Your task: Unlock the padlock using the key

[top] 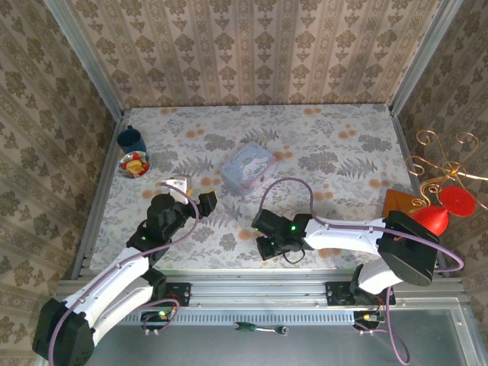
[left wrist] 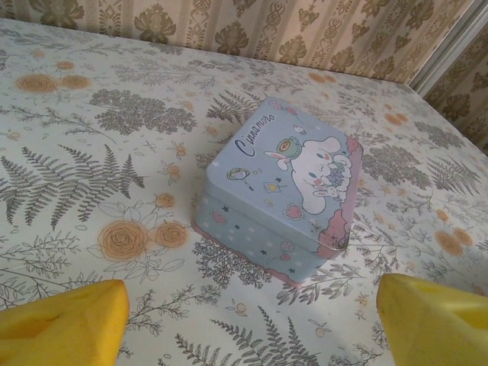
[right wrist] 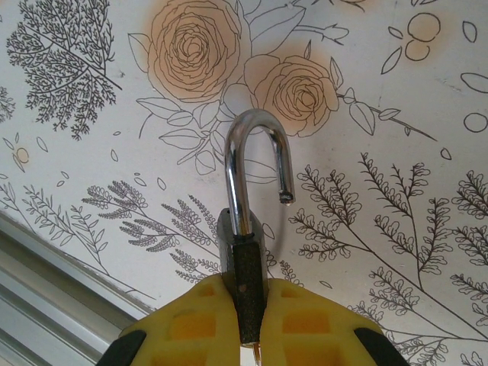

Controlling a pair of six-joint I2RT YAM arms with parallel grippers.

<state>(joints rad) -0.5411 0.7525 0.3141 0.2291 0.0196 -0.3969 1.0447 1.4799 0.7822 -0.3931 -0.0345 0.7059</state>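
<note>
My right gripper (right wrist: 245,293) is shut on the dark body of the padlock (right wrist: 245,255), its yellow fingers (right wrist: 187,320) pressing both sides. The chrome shackle (right wrist: 259,145) stands up out of the body with its right end free, so the lock is open. A thin brass sliver shows between the fingers below the body; I cannot tell if it is the key. From above, the right gripper (top: 271,236) hovers low over the front middle of the table. My left gripper (top: 197,202) is open and holds nothing, its yellow fingertips (left wrist: 69,324) wide apart, facing a blue tin.
The blue cartoon tin (left wrist: 282,187) lies mid-table (top: 248,168). A blue mug (top: 131,140) and a small bowl (top: 135,164) stand at the far left. A white camera is mounted by the left gripper. Red items (top: 436,217) and a gold wire stand (top: 442,156) stand at the right edge.
</note>
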